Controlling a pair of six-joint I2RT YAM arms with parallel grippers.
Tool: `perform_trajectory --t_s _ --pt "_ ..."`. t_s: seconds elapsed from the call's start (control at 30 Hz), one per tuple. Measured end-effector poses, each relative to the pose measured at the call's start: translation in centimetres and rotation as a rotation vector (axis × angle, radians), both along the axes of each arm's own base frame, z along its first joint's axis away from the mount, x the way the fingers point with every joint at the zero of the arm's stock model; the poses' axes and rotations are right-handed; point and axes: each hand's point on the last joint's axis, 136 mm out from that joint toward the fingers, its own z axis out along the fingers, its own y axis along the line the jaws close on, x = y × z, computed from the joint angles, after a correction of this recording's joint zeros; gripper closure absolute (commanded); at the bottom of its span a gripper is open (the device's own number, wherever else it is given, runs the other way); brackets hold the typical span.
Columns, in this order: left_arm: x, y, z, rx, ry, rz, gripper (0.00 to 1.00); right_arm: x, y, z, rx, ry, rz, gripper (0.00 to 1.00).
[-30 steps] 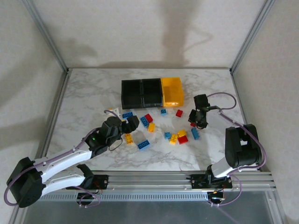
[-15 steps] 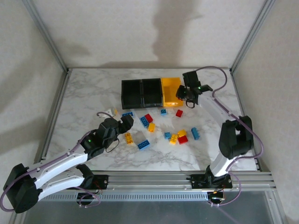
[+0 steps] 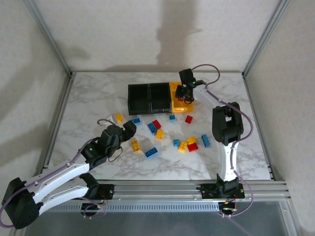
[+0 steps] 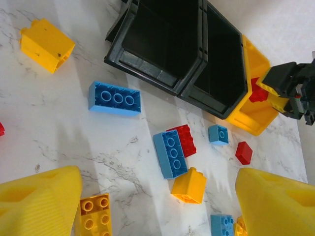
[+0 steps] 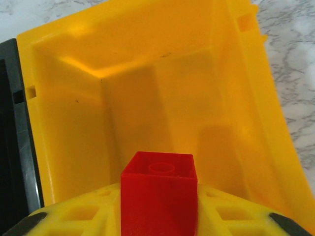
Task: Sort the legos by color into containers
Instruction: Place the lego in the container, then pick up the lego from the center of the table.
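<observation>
Above the yellow-orange bin point(image 5: 162, 93) hangs a red lego point(image 5: 158, 196), hollow side up, with my right gripper point(image 5: 158, 209) shut on it between yellow fingers point(image 5: 83, 214). From above, that gripper point(image 3: 184, 92) is over the same bin point(image 3: 176, 86), at the right end of the row with two black bins point(image 3: 139, 98). My left gripper point(image 4: 157, 196) stands open over the marble, with nothing between its fingers. Just ahead of it lie a yellow lego point(image 4: 189, 186), a blue oblong lego point(image 4: 170, 153) against a red one point(image 4: 184, 139), and a yellow oblong lego point(image 4: 94, 214).
More legos are scattered in front of the bins: a yellow one point(image 3: 118, 117), blue ones point(image 3: 135, 120) point(image 3: 151, 152) point(image 3: 205, 140), a red one point(image 3: 188, 119) and a mixed cluster point(image 3: 187, 144). Metal frame posts border the marble table point(image 3: 88, 108) on both sides.
My right arm has swung from the legos at the right of the table up to the yellow-orange bin, carrying the red lego. The left gripper has drawn back a little toward the near left.
</observation>
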Motion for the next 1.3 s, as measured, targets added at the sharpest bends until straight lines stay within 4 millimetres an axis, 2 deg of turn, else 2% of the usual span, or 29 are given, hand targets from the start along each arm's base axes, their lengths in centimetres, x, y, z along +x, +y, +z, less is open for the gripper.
perform_trajectory --t_s 0.17,0.33,0.5,0.6,0.7,0.87,0.93,1.0,1.1,1.3 --pt "0.0 0.1 -0.2 -0.001 0.007 0.006 0.19 0.4 0.2 -0.4 -0.005 0.010 0.000 0.59" --pt "0.0 0.2 -0.2 -0.006 0.011 0.012 0.18 1.0 0.4 0.3 0.003 -0.005 -0.002 0.48" --pt "-0.1 0.4 -0.5 0.000 0.022 0.016 0.18 1.1 0.6 0.9 0.003 -0.019 0.001 0.50" --pt "-0.1 0.3 -0.6 0.002 0.025 0.015 0.17 0.5 0.7 1.6 0.000 -0.026 0.006 0.50" --pt "0.1 0.1 -0.7 0.016 0.037 0.007 0.17 -1.5 0.7 3.6 0.008 -0.048 0.024 0.50" --pt "0.8 -1.4 -0.6 0.040 0.064 -0.056 0.17 -6.3 0.2 8.8 0.047 -0.135 0.064 0.49" --pt "1.2 -2.3 -0.6 0.043 0.074 -0.090 0.18 -8.3 -0.7 10.7 0.062 -0.176 0.072 0.49" --pt "1.5 -3.1 -0.9 0.046 0.087 -0.118 0.19 -10.1 -1.5 11.5 0.068 -0.197 0.075 0.49" --pt "1.9 -4.3 -1.7 0.044 0.110 -0.158 0.22 -12.3 -2.5 11.4 0.069 -0.201 0.078 0.49" --pt "1.9 -6.8 -3.7 0.048 0.162 -0.231 0.22 -16.2 -4.4 8.5 0.047 -0.147 0.076 0.45"
